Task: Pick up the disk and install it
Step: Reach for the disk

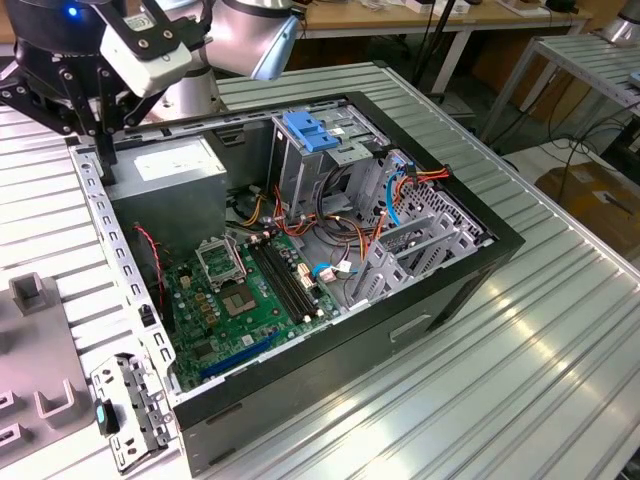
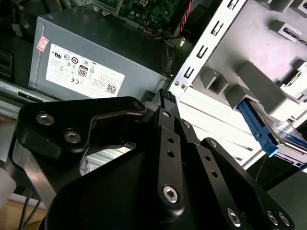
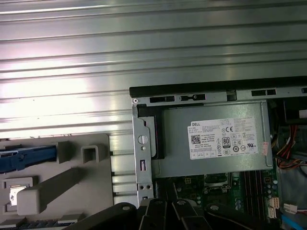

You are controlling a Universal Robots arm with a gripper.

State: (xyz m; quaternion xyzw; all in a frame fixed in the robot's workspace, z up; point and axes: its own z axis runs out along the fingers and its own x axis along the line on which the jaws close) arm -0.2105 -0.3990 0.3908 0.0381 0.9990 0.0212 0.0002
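Step in hand, as I judge it: reaching for the disk [image 2: 258,127], which is not yet picked up. The hand [image 1: 98,125] hovers over the rim of the computer case [image 1: 500,243], at the power supply [image 1: 172,165] corner. It is closed, with nothing in it.

The disk lies in the grey fixture [image 2: 249,79] on the worktop [image 1: 560,330], just outside the case wall, toward the worktop edge at the exterior view's left, apart from the hand.

To do it well:
- Clear the case rim and the fixture's raised posts.
- Square the hand to the disk's long sides and descend level.
- Grip the metal body rather than the plastic carrier, which likely flexes.

Disk appearance: the blue carrier edge [image 3: 29,158] shows in both wrist views, with a glossy sliver beside it. The label is hidden.
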